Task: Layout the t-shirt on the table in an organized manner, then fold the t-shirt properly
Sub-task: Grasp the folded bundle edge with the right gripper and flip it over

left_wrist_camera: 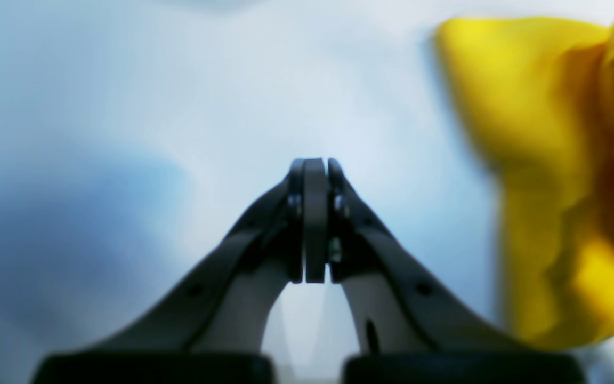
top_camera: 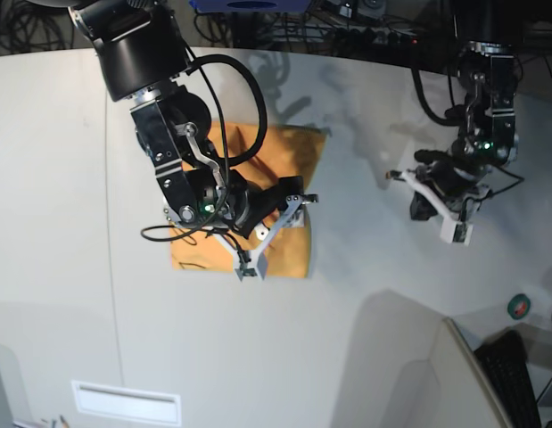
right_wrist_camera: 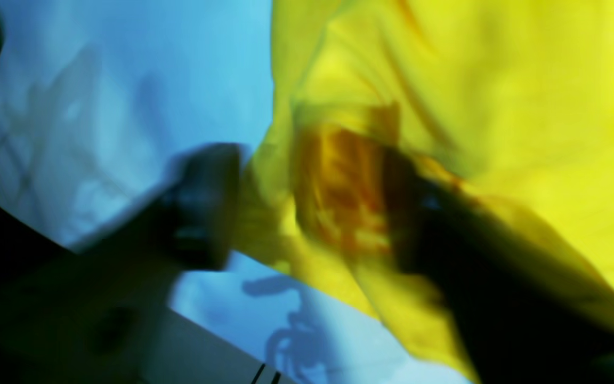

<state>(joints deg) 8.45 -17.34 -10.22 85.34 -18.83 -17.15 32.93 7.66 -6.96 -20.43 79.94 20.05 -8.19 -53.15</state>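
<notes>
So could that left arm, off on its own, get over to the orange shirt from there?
Probably yes. Only bare table lies between the left end effector and the t-shirt. It's shut, though, so it would need to open to grab the cloth, and the right end effector already hangs over the shirt.

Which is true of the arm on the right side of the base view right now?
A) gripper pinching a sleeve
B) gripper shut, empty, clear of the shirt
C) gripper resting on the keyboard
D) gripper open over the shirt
B: the left gripper has its jaws pressed together with nothing between them, hanging over bare table, and the t-shirt lies well off to the side under the other arm.
</notes>
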